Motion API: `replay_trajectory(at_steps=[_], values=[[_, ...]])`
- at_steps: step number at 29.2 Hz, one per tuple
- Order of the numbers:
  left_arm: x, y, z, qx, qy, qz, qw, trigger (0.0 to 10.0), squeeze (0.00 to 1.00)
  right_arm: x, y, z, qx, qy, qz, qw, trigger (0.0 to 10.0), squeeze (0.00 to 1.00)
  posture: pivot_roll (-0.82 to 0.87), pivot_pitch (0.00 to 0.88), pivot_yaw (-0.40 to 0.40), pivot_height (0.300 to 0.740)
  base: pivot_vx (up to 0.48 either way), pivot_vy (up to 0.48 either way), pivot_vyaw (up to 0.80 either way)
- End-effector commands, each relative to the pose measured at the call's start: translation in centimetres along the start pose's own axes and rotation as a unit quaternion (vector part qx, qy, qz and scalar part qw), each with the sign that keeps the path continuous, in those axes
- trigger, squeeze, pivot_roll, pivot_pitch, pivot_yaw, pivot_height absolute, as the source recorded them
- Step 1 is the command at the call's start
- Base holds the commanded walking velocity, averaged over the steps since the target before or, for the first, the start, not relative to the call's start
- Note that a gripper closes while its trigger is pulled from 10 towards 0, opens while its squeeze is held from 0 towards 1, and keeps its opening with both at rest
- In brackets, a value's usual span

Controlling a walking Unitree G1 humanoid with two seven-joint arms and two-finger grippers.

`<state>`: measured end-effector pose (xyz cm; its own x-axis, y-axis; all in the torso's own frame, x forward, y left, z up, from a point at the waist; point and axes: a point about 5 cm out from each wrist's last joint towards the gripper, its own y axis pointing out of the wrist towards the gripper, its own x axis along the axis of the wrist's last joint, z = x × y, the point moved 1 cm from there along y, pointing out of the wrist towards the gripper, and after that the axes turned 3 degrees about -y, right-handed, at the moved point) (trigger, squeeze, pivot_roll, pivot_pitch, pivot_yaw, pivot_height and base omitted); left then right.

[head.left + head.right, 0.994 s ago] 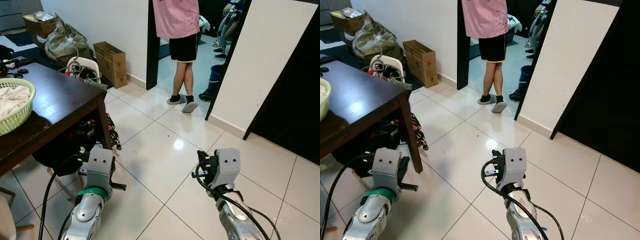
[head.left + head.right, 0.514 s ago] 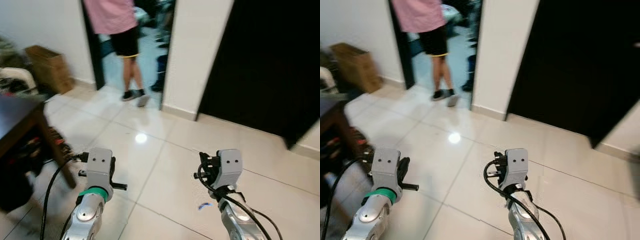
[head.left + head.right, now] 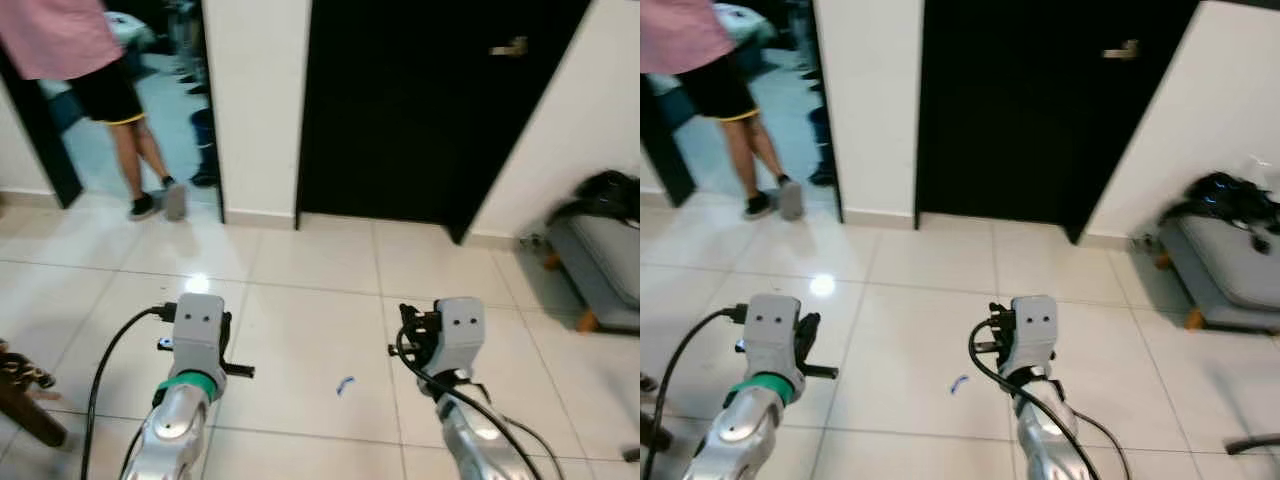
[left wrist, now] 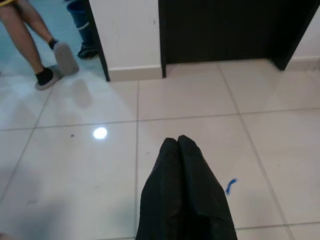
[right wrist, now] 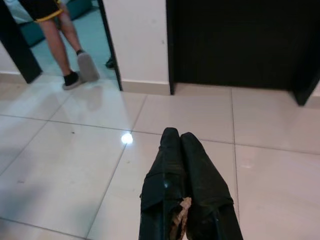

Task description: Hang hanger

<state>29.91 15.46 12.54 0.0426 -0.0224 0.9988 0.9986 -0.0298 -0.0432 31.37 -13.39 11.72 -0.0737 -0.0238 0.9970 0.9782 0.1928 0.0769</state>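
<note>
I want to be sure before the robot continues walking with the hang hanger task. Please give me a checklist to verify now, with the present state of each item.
1. Left pincer shut and holding nothing: ok.
2. Right pincer shut and holding nothing: ok.
3. Hanger in hand or in sight: not ok, none can be made out.
4. Person in the doorway ahead on the left, apart from both arms: ok, but keep watching.
5. Tiled floor ahead free of big obstacles: ok; one small blue scrap lies between the arms.
6. Black door ahead open or closed: closed.
</note>
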Motion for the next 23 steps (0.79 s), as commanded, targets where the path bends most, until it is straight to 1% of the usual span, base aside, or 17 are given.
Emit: replay_trajectory(at_steps=[1,23], values=[[-0.11,-0.17,-0.36,-0.007,-0.005,0.002,1.000,10.0,0.00,-0.51,-0.29,-0.68,-0.011,0.004,0.012,1.000,10.0,0.00,-0.01,0.092,0.037,0.740,0.000,0.000,-0.80],[-0.02,-0.14,-0.59,-0.018,-0.009,0.000,1.000,10.0,0.00,-0.43,-0.18,-0.62,-0.008,0.003,0.010,1.000,10.0,0.00,-0.02,0.085,0.037,0.740,0.000,0.000,-0.80]])
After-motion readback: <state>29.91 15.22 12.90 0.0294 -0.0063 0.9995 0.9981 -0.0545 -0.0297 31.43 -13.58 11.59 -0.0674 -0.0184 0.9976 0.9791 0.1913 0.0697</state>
